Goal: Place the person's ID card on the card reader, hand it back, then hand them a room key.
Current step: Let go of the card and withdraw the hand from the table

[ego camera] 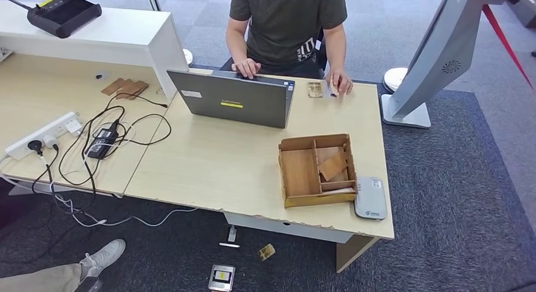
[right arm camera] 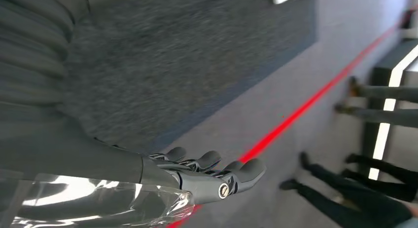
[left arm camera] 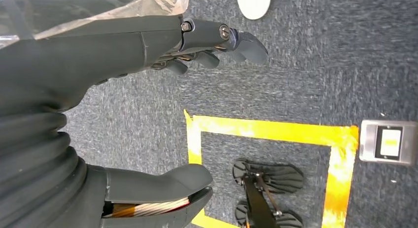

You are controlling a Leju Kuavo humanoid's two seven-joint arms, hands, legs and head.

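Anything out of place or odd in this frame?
Yes: small items lie on the carpet below the desk's front edge, including a card-like piece and a square device. A wooden card sits tilted in the tray.

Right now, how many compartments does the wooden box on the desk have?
3 in the wooden box: a big one on its left, a small one at the near right, one on its right holding wooden cards.
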